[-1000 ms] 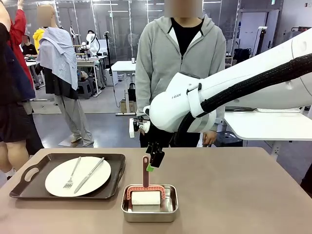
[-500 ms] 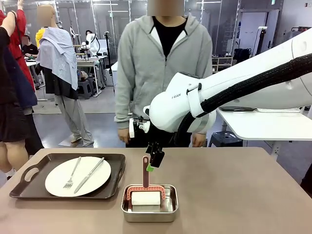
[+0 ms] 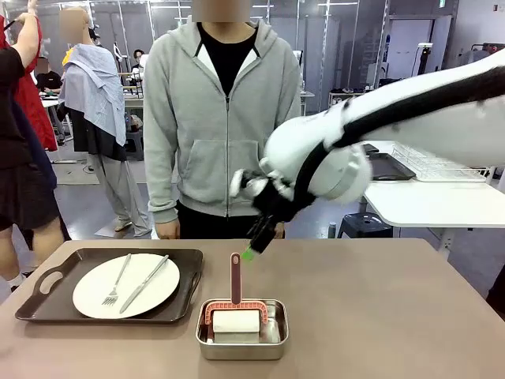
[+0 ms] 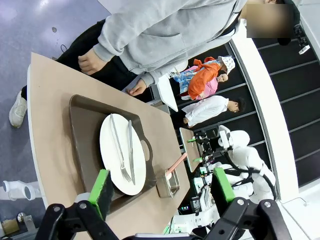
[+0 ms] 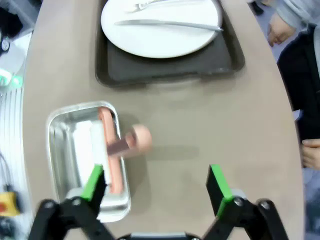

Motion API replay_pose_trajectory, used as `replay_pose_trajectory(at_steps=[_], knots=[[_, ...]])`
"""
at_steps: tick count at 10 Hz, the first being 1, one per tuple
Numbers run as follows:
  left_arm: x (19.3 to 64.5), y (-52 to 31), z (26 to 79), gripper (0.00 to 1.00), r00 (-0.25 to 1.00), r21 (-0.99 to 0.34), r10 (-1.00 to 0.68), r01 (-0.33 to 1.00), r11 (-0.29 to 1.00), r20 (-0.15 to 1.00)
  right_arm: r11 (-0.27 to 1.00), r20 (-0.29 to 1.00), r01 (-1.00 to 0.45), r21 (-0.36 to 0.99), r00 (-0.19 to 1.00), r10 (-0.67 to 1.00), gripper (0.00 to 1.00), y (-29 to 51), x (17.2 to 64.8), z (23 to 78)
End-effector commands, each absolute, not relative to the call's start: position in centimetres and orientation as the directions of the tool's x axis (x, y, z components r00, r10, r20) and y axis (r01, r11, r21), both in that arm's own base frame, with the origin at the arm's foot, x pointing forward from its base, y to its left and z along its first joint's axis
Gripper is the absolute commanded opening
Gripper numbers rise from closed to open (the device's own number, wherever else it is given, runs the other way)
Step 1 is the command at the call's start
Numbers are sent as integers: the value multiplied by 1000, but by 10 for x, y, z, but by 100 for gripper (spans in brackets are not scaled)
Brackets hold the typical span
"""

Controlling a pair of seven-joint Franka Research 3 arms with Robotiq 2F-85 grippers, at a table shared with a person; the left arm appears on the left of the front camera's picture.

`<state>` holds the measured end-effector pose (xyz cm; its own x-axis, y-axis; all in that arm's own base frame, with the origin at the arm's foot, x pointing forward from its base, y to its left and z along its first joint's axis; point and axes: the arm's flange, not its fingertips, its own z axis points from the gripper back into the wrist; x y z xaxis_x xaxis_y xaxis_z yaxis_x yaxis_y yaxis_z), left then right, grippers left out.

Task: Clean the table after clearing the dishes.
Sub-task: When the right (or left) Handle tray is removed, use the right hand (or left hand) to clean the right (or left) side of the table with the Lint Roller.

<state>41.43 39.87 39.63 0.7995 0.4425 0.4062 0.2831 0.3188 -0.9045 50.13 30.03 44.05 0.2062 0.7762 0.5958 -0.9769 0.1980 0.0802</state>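
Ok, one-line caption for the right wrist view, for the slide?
Open right hand hovering above the table beside a steel pan holding a pink-handled roller, plate on a dark tray beyond.

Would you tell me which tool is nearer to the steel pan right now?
Right. The right tool hangs open close by the steel pan, near the roller handle. The left tool is open beyond the tray, which lies between it and the pan.

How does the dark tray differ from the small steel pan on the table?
The tray is dark, wide and shallow; the steel pan is shiny, smaller and deeper-walled. The tray carries a white plate with fork and knife; the pan holds a pink-handled roller. Both rest flat on the brown table.
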Motion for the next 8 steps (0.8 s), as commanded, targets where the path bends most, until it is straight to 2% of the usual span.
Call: replay_pose_trajectory(at_steps=[1, 2, 3, 5, 7, 8], knots=[[412, 400, 398, 100, 800, -902, 440, 281, 328, 409, 462, 760, -834, 303, 504, 410, 100, 175, 487, 439], [412, 400, 398, 100, 800, -902, 440, 281, 328, 409, 574, 779, -728, 375, 583, 231, 100, 128, 475, 437], [412, 400, 398, 100, 800, -902, 440, 281, 328, 409, 685, 808, -598, 416, 589, 24, 100, 89, 448, 445], [412, 400, 398, 100, 800, -902, 440, 281, 328, 409, 795, 821, -369, 481, 508, -260, 100, 39, 378, 460], [412, 400, 398, 100, 800, -902, 440, 281, 328, 409, 735, 750, -266, 624, 469, -466, 100, -44, 344, 439], [412, 400, 398, 100, 800, -902, 440, 281, 328, 409, 671, 690, -258, 695, 504, -520, 100, -84, 339, 425]])
